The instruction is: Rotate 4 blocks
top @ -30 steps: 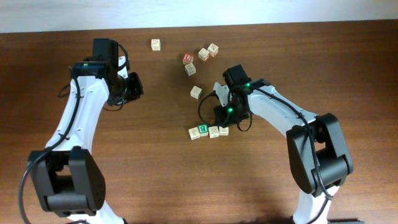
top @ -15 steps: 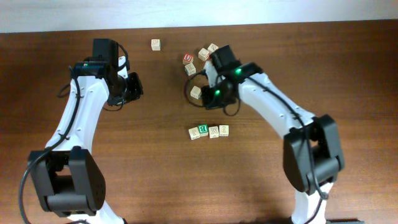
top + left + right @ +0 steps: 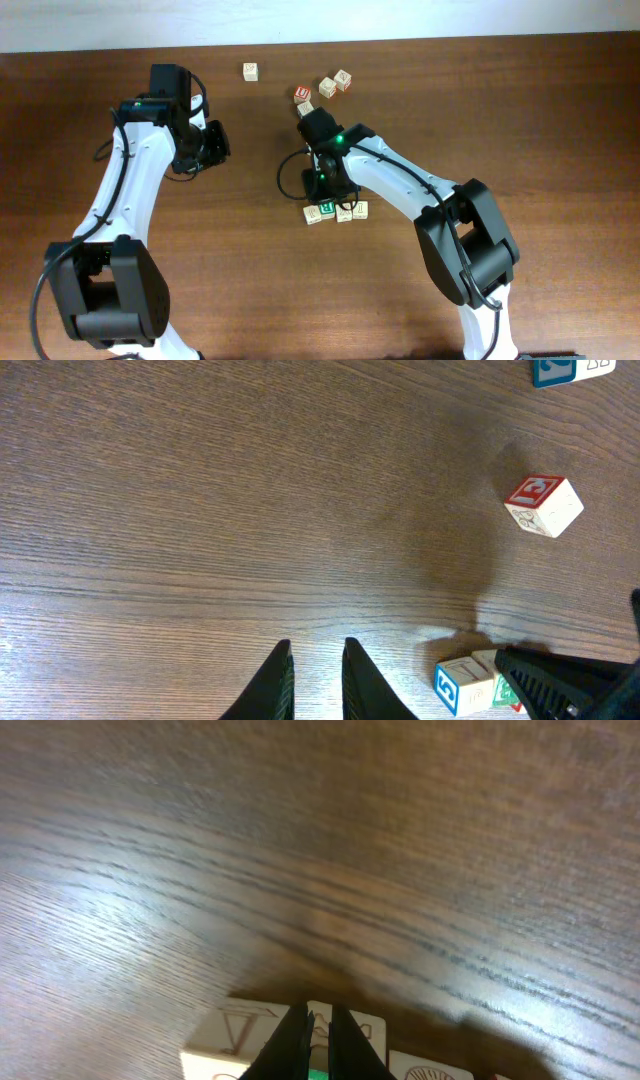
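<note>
Four pale-wood blocks lie in a short row: the left one, the green "B" block, the third and the right one. My right gripper hangs just above the row's left half, shut with nothing between its fingers. In the right wrist view its tips sit over the seam between a block with a "V" outline and its neighbour. My left gripper is far to the left over bare wood. Its fingers stand a narrow gap apart, holding nothing.
A red-topped cube and three more cubes lie behind the right arm, with another at the back. The left wrist view shows a cube with a red printed face and a blue "5" cube.
My right arm swung from the back cubes forward and left, down onto the row, and its fingers closed. It now covers the loose cube seen earlier in the middle. The left arm stayed put.
</note>
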